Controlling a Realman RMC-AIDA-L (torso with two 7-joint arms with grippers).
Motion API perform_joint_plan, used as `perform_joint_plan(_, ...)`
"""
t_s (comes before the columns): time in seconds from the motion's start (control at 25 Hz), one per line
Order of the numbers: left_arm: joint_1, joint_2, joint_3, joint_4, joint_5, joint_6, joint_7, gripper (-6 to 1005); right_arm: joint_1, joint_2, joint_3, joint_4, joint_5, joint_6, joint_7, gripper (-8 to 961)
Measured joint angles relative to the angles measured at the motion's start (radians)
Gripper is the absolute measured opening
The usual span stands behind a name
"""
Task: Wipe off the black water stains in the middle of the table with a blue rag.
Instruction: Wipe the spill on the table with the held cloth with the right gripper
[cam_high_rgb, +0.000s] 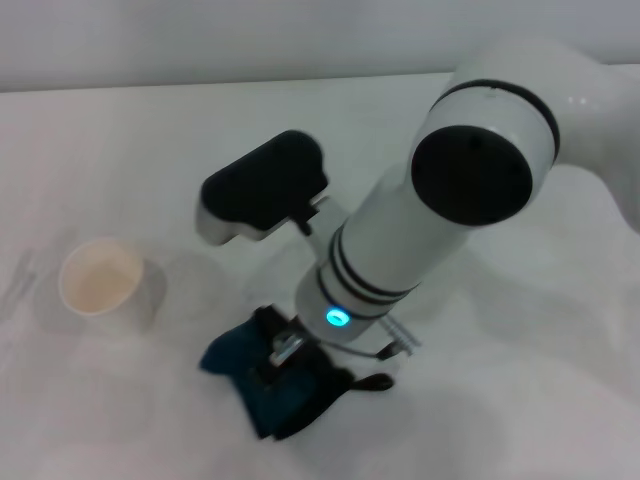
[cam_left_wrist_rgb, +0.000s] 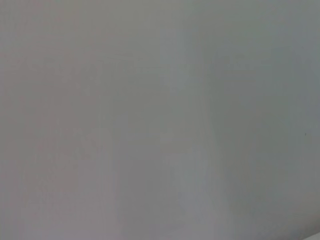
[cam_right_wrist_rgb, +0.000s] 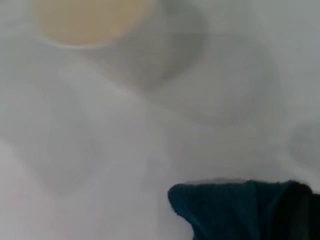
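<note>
Teal cloth was bunched on the table (cam_high_rgb: 500, 420) directly beneath your right gripper (cam_high_rgb: 285, 352), whose fingers pressed down into the rag (cam_high_rgb: 290, 395); whether they were clamped on it, I could not tell. No black stain (cam_high_rgb: 378, 381) could be confirmed beyond a small dark sliver at the rag's right edge, which may be edging. Risk noted: the bunched rag could slide out from under the fingers during a stroke, and a sweep toward your left could reach the paper cup (cam_high_rgb: 105, 285) standing near the rag. Your left gripper was not in view; its camera showed only blank surface.
</note>
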Motion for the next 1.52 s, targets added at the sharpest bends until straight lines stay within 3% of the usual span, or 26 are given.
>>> perform_joint_plan(0.36, -0.004, -0.001, 0.004, 0.008, 0.0, -0.007, 0.003, 863, 0.038, 0.0, -0.098, 0.007, 0.21, -0.134, -0.069, 105)
perform_joint_plan(0.56, -0.002, -0.002, 0.002, 0.007, 0.0, -0.008, 0.003, 864, 0.046, 0.0, -0.117, 0.036, 0.224, -0.152, -0.073, 103)
perform_joint_plan(0.72, 0.009, 0.0, -0.001, 0.007, 0.0, -0.008, 0.004, 864, 0.044, 0.0, -0.069, 0.039, 0.177, -0.103, -0.064, 104)
perform_joint_plan(1.16, 0.01, 0.0, 0.007, 0.011, 0.0, -0.007, 0.004, 864, -0.159, -0.011, 0.323, -0.102, -0.247, 0.209, -0.08, 113)
perform_joint_plan(1.52, 0.008, -0.001, 0.006, 0.011, -0.001, -0.009, 0.002, 864, -0.322, -0.019, 0.714, -0.133, -0.399, 0.327, -0.292, 120)
